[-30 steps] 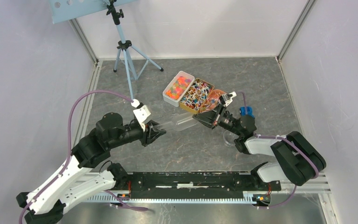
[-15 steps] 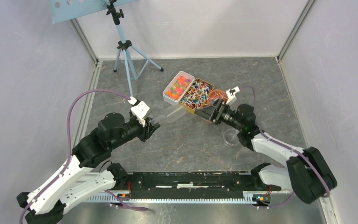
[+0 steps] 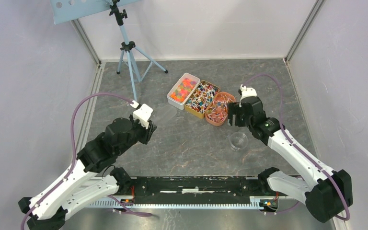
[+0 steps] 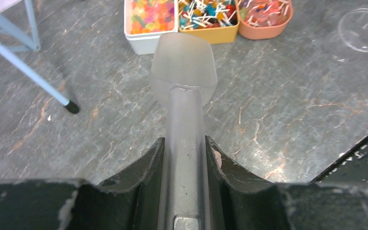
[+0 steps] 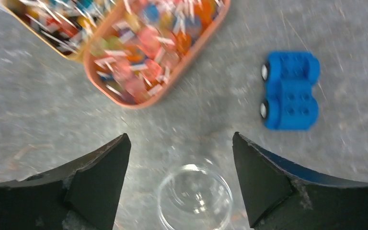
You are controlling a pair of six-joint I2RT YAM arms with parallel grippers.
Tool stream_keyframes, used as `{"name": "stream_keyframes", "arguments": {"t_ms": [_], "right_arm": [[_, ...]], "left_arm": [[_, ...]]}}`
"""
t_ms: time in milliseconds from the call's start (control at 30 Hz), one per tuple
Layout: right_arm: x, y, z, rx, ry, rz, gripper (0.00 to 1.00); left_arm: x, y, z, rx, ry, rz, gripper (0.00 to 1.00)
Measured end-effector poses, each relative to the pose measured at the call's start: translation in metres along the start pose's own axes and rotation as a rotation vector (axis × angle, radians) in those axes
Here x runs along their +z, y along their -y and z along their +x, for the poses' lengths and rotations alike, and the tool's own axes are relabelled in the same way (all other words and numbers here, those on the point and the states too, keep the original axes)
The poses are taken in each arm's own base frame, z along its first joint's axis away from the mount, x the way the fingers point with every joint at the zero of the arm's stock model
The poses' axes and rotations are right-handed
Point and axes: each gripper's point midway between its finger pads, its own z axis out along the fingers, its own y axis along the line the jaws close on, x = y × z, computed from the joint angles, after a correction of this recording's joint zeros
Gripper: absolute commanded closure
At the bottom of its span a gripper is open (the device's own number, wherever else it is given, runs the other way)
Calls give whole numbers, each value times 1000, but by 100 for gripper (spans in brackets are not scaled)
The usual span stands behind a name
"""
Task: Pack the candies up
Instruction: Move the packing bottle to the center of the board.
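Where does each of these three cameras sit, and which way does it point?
Top external: fixed high behind the bases, looking down on the grey table; left arm and right arm show whole.
Left wrist: rides that arm, looking forward along the left gripper, shut on a clear plastic scoop.
Right wrist: looks down past the open right gripper at a small clear glass cup and blue toy car.
Shared: both wrist views show the salmon oval tray of wrapped candies.

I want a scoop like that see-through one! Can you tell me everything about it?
The scoop looks like cloudy, see-through plastic, with a rounded bowl and a long flat handle. Its bowl is empty. The left tool is shut on the handle, and the bowl points toward the white box of candies without touching it.
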Motion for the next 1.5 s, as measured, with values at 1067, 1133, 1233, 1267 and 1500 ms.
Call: {"name": "stream_keyframes", "arguments": {"t_ms": [1067,1133,1233,1267,1500], "right_arm": [[0,56,112,-238,-413,86,77],[2,50,112,-227,-408,56,80],[4,38,110,-200,-384,-1,84],[5,33,109,-191,-372,-20,85],[10,-15,103,-142,-319,-160,87]], "left_arm": [[-14,-16,11,-38,65,-79,98],[-13,-16,11,-38,64,-79,98],[-13,-16,12,-37,63,-79,98],[-13,-16,12,-37,62,-79,98],[-14,-18,13,-39,67,-86,98]]}}
